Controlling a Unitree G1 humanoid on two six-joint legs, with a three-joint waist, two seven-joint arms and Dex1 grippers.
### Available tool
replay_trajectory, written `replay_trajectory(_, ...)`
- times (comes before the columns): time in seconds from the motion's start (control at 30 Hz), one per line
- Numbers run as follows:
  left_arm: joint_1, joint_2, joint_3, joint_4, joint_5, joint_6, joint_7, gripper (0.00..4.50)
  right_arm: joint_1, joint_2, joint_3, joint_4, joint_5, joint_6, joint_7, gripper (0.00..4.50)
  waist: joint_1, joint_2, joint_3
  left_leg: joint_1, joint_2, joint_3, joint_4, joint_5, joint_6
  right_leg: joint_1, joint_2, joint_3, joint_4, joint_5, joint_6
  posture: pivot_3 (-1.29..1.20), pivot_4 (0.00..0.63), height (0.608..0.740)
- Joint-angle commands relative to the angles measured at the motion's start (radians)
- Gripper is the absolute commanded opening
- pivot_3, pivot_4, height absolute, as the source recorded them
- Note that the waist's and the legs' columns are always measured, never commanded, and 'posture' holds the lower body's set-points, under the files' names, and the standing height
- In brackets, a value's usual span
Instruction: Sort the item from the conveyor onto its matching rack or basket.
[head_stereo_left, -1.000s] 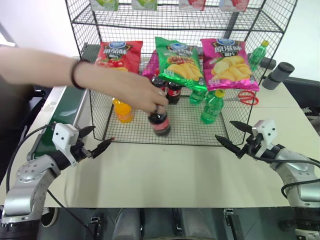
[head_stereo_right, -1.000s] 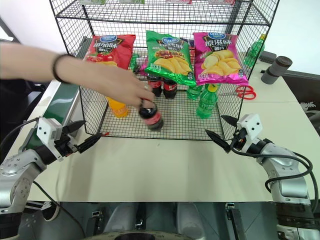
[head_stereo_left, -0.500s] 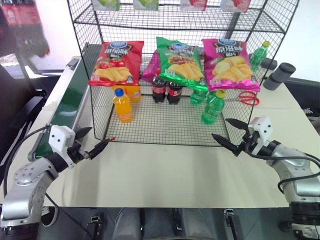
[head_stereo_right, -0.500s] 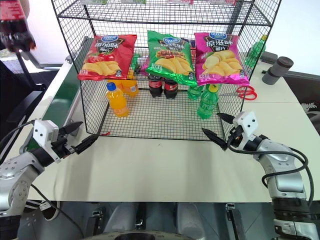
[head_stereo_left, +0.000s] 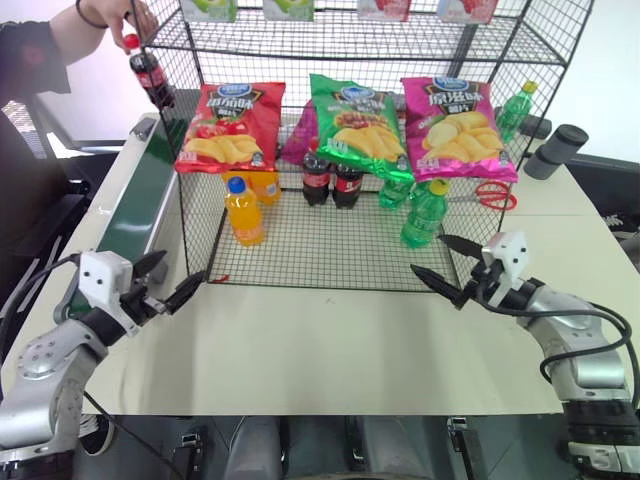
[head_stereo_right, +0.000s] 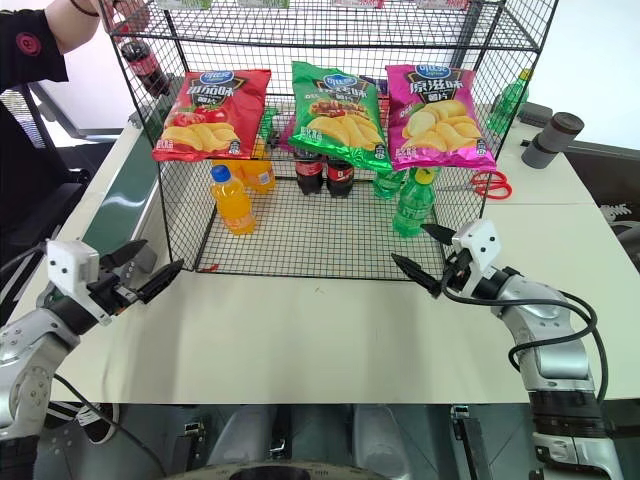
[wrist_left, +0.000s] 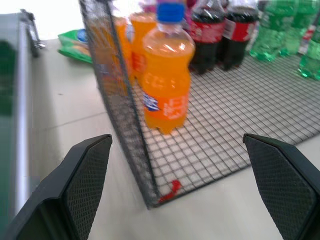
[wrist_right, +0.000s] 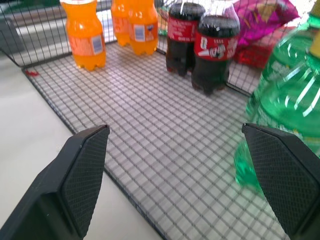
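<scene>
A person's hand (head_stereo_left: 118, 17) holds the cola bottle (head_stereo_left: 150, 72) by its red cap, up in the air beside the rack's (head_stereo_left: 300, 262) upper left corner and above the far end of the conveyor (head_stereo_left: 140, 200); it looks clear of the mesh, though the angle makes that hard to judge. On the rack floor stand three orange-drink bottles (head_stereo_left: 244, 211), two more cola bottles (head_stereo_left: 332, 182) and green bottles (head_stereo_left: 425, 213), with three crisp bags (head_stereo_left: 357, 118) hanging above them. The left gripper (head_stereo_left: 168, 283) hovers over the bench (head_stereo_left: 320, 350) near the rack's front left corner, released and empty. The right gripper (head_stereo_left: 447, 268) hangs at the front right corner, also released.
</scene>
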Motion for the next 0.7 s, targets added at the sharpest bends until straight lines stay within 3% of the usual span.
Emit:
replay_trajectory(0.03,-0.018,-0.018,0.070,-0.006,-0.045,-0.019,0.034,4.50,-0.024,0.015,0.002,-0.045,0.009,0.005,-0.016,4.43,0.000,0.000,0.000,0.000,0.000,0.000,0.000,0.000,0.000,0.000,0.000,0.000,0.000,0.000,0.000,0.00,0.150,0.740)
replay_trajectory(0.43,-0.044,-0.039,0.165,0.043,-0.056,-0.039,0.137,4.50,-0.041,0.035,0.038,-0.045,-0.010,0.015,-0.053,4.43,-0.001,0.000,0.000,0.000,0.000,0.000,0.000,0.000,0.000,0.000,0.000,0.000,0.000,0.000,0.000,0.00,0.150,0.740)
replay_trajectory(0.7,-0.066,-0.086,0.147,0.054,0.005,-0.079,0.262,4.50,-0.059,0.077,0.075,-0.064,-0.055,-0.003,-0.110,4.43,0.000,0.000,0.000,0.000,0.000,0.000,0.000,0.000,0.000,0.000,0.000,0.000,0.000,0.000,0.000,0.00,0.150,0.740)
